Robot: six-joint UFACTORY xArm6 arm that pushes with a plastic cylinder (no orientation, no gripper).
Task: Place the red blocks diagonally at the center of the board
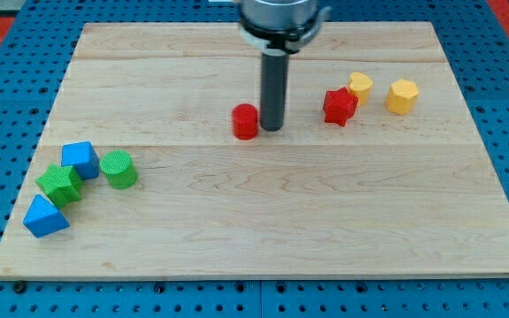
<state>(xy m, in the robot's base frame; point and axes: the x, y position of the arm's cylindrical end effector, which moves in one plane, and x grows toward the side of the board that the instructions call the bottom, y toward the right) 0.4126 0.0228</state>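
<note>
A red cylinder block [246, 121] lies a little above the middle of the wooden board [263, 221]. My tip [272, 128] stands right beside it, touching or nearly touching its right side. A red star-shaped block [339, 106] lies further to the view's right, touching a yellow block [360, 87] at its upper right.
A yellow hexagonal block [402, 96] lies right of the red star. At the view's left edge a blue cube [80, 159], a green cylinder [118, 169], a green star-like block [59, 185] and a blue triangular block [44, 216] are clustered.
</note>
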